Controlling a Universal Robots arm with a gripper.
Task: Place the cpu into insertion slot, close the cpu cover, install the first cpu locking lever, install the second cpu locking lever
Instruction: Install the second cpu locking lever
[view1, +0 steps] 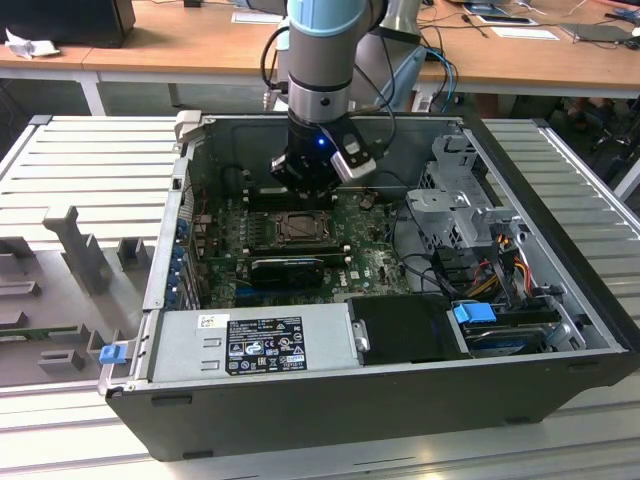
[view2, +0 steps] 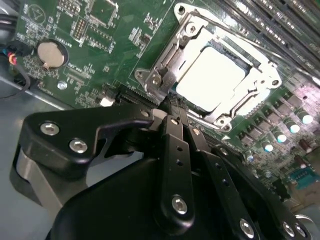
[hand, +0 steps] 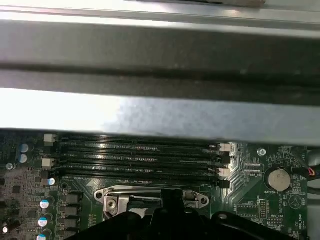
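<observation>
- Gripper (view2: 172, 112) hangs low over the insertion slot (view1: 300, 228), fingers together, holding nothing, tips by the socket's edge.
- Cpu (view2: 212, 75) sits in the slot, with the cpu cover (view2: 187, 47) lying flat around it.
- Both lever steps look unfinished, though that is hard to judge.

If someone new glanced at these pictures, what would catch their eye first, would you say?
Probably the bright silver cpu, lying in the insertion slot with the cpu cover framing it, in the second wrist view. Next, the black hand, poised at the socket's edge on the green motherboard.
</observation>
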